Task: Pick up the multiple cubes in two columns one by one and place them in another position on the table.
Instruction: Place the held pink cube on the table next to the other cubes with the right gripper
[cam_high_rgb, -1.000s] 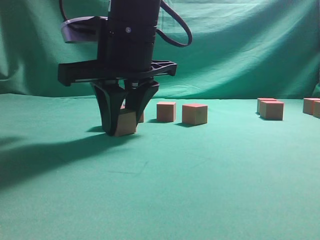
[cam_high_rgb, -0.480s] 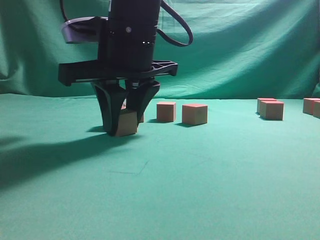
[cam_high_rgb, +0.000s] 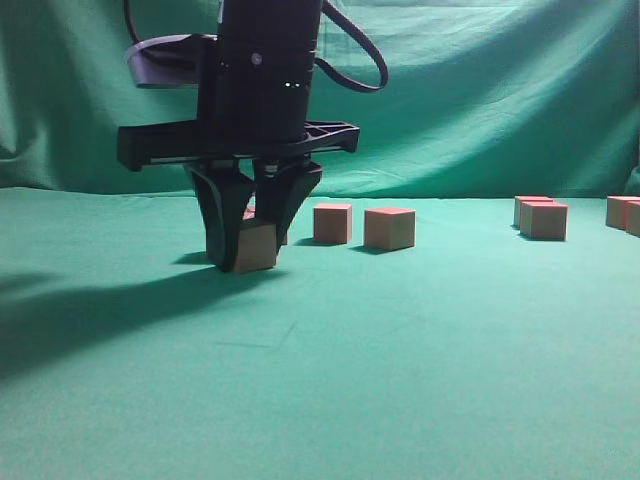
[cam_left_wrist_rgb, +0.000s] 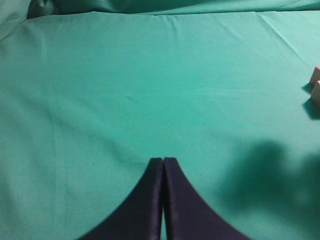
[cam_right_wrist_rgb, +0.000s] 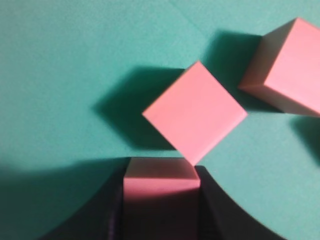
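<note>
Cube (cam_high_rgb: 256, 246) in right end effector (cam_high_rgb: 247, 262) (seemingly grounded)

Eight cubes (cam_high_rgb: 389, 228) in the exterior view — four left, four right, one table (cam_high_rgb: 400, 380)

Hidden and cropped parts, near the gripper and at the frame edges

Behind the right gripper (cam_high_rgb: 247, 262), another cube (cam_high_rgb: 281, 236) mostly hidden, only a sliver showing beside the held cube (cam_high_rgb: 255, 246); at the exterior view's right edge, one cube (cam_high_rgb: 634, 218) cut off. In the right wrist view, held cube's (cam_right_wrist_rgb: 161, 200) lower part cropped (fingers too); right-hand cube (cam_right_wrist_rgb: 286, 67) clipped. In the left wrist view, two cubes (cam_left_wrist_rgb: 316, 84) barely entering.
</note>
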